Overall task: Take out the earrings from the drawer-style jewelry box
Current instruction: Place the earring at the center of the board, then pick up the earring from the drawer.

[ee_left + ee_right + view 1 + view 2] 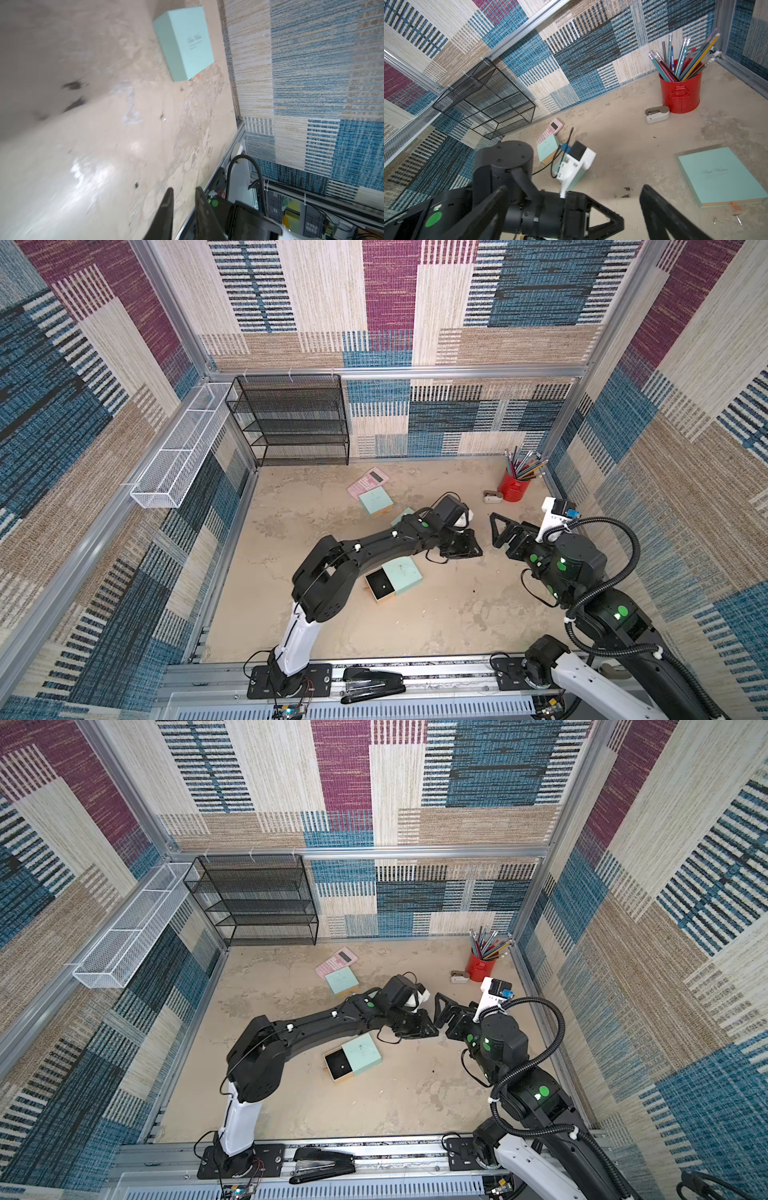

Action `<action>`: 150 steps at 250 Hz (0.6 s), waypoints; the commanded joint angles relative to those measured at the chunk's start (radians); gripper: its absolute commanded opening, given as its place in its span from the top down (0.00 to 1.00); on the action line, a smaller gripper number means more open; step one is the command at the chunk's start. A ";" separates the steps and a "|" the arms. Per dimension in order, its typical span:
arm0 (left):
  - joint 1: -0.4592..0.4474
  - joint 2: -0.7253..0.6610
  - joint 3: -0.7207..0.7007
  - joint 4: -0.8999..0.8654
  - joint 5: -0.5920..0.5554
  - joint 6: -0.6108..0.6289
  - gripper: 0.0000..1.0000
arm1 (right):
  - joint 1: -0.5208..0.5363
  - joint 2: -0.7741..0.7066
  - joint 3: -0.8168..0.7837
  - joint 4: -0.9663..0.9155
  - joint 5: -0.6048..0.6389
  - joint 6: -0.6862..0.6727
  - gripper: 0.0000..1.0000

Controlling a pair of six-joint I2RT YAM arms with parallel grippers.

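The mint-green jewelry box [402,574] [361,1054] lies mid-floor with its dark drawer [380,588] pulled out; one pale earring speck [383,586] shows inside. Another stud [163,118] glints on the bare floor, and tiny glinting bits [738,219] lie by a closed mint box [720,176] [187,41]. My left gripper [467,549] [184,191] hovers right of the drawer, its jaws a narrow gap apart with nothing between them. My right gripper [500,533] [574,187] faces it tip to tip, wide open and empty.
Two more mint boxes [375,502] [405,516] lie behind the left arm, one just in front of a pink calculator [368,481]. A red pencil cup [514,486] and small white stapler [492,497] stand back right. A black mesh shelf [291,423] lines the back wall; a black stapler [372,684] rests on the front rail.
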 commanded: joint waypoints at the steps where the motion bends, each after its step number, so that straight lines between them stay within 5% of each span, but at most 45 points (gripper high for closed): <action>1: 0.028 -0.164 -0.154 0.061 -0.033 0.000 0.77 | 0.001 0.069 0.016 0.004 -0.076 -0.043 0.01; 79: 0.216 -0.590 -0.577 0.010 -0.034 0.042 0.73 | 0.017 0.248 -0.018 0.115 -0.281 -0.058 0.05; 150: 0.443 -0.853 -0.735 -0.188 0.013 0.129 0.56 | 0.211 0.442 0.027 0.085 -0.288 -0.049 0.14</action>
